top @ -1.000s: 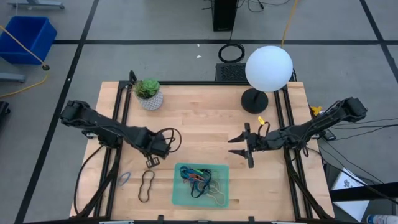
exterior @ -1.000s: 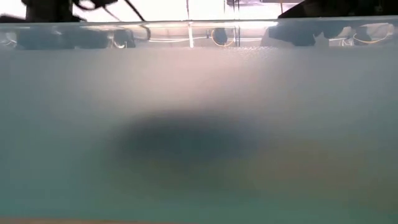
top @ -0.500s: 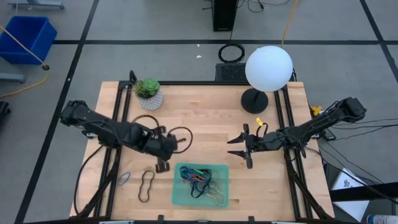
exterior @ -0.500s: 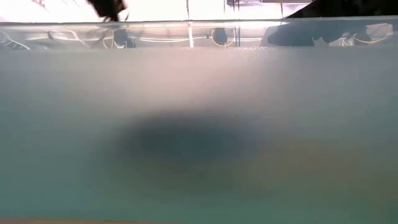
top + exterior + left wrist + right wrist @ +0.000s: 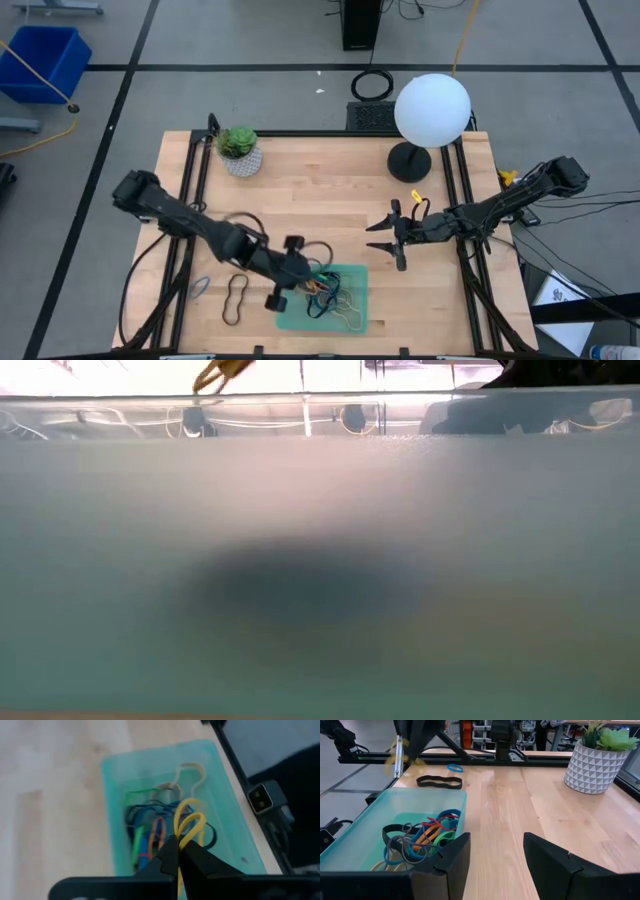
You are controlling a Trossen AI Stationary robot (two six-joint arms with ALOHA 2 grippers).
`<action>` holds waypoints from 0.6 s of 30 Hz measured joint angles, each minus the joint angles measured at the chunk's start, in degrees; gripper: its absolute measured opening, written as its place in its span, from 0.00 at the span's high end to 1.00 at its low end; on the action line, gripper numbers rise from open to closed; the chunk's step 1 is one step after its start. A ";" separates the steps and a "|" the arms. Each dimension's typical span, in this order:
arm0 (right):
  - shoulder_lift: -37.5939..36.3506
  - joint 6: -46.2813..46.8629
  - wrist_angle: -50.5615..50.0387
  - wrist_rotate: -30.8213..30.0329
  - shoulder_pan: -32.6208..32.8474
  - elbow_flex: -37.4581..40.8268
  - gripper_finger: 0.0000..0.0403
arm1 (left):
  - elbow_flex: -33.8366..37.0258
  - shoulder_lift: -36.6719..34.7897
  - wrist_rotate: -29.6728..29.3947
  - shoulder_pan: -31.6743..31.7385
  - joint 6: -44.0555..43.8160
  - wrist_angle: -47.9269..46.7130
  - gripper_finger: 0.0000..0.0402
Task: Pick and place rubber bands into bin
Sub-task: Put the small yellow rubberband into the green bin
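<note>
While clamping a yellow rubber band (image 5: 189, 826) above the green bin (image 5: 355, 300) at lower centre, the left gripper (image 5: 178, 851) is moving; the right gripper (image 5: 388, 236) is waiting at centre right, fingers apart.

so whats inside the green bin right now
A tangled pile of rubber bands lies in the bin: blue, orange, red, green, black and tan. The left gripper holds a yellow band above it, hiding part of the pile.

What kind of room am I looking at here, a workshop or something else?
Probably a robotics lab. Two dark robot arms are mounted at a wooden table framed by black rails, cables trail over a grey floor marked with black tape lines, and equipment racks stand beyond the table.
</note>
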State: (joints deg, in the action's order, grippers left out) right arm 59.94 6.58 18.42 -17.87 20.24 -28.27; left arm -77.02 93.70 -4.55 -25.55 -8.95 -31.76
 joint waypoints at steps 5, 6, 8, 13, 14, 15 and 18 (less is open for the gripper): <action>0.00 0.01 -0.08 0.00 0.01 0.00 0.55 | 0.01 6.08 3.19 -0.09 -0.18 3.21 0.98; 0.00 0.01 -0.07 0.00 0.01 0.00 0.55 | 0.01 7.07 3.28 -0.09 -0.45 3.69 0.97; 0.00 0.18 -0.07 0.00 0.00 0.00 0.55 | 0.01 8.84 3.22 -0.09 -1.63 3.67 0.96; -0.04 0.18 -0.22 0.00 0.01 0.00 0.56 | 0.01 12.23 3.21 -0.09 -4.90 4.57 0.99; -0.04 0.18 -0.34 0.00 0.01 0.00 0.56 | 0.01 12.64 3.17 -0.09 -5.74 4.60 0.99; -0.04 0.18 -0.37 0.00 0.00 0.02 0.56 | 0.01 13.08 3.17 -0.09 -6.99 4.66 0.98; -0.04 0.78 -0.32 0.00 0.01 0.02 0.55 | 0.01 14.08 2.87 -0.09 -11.23 4.70 0.95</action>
State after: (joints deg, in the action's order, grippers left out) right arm 59.90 7.37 18.09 -17.87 20.25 -28.25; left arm -77.01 107.78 -1.68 -25.65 -20.18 -27.05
